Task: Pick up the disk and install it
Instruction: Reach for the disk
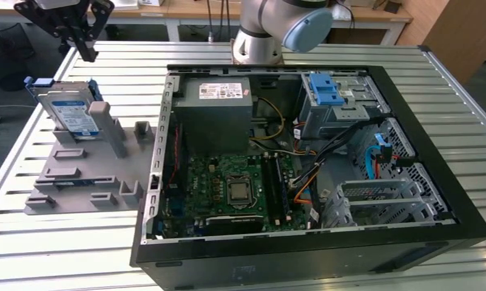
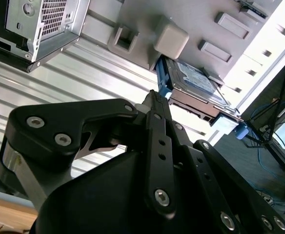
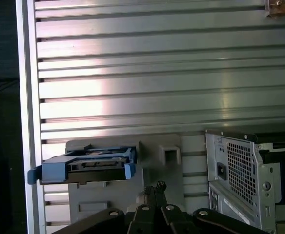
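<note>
Approach stage, it is judged: the black gripper (image 1: 87, 56), fingers together and empty, is held above the blue-framed silver-grey disk (image 1: 74, 115) propped on a grey plastic fixture (image 1: 81, 176); parted fingers would be needed for a grasp.

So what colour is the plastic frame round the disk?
Blue. The bracket around the disk shows best in the first wrist view.

The disk (image 1: 71, 114) is glossy metal in blue plastic — the table (image 1: 65, 242) ribbed bare metal.
</note>
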Controlling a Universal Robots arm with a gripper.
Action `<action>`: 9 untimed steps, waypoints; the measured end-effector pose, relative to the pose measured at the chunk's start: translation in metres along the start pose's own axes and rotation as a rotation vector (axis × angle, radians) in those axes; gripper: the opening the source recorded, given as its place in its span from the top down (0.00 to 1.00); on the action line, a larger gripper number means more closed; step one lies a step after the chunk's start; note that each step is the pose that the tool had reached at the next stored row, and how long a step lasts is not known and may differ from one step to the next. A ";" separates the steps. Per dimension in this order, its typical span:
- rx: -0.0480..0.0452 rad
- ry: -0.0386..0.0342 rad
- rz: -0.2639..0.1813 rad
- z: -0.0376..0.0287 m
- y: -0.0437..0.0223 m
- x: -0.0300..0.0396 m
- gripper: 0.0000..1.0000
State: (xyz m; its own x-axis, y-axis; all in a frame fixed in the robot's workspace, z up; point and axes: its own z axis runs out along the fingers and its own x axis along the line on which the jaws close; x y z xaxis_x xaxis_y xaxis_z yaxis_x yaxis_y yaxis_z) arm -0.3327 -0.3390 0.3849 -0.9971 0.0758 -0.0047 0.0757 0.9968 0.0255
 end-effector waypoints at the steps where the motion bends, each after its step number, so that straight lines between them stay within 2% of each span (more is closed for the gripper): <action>1: 0.0000 0.0000 0.000 0.0001 0.0001 0.0011 0.89; 9: 0.0000 0.0000 0.000 0.0017 0.0007 0.0093 0.89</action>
State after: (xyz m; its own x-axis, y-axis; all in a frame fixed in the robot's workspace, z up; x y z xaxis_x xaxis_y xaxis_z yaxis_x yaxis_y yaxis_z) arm -0.3419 -0.3375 0.3832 -0.9971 0.0758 -0.0047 0.0757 0.9968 0.0255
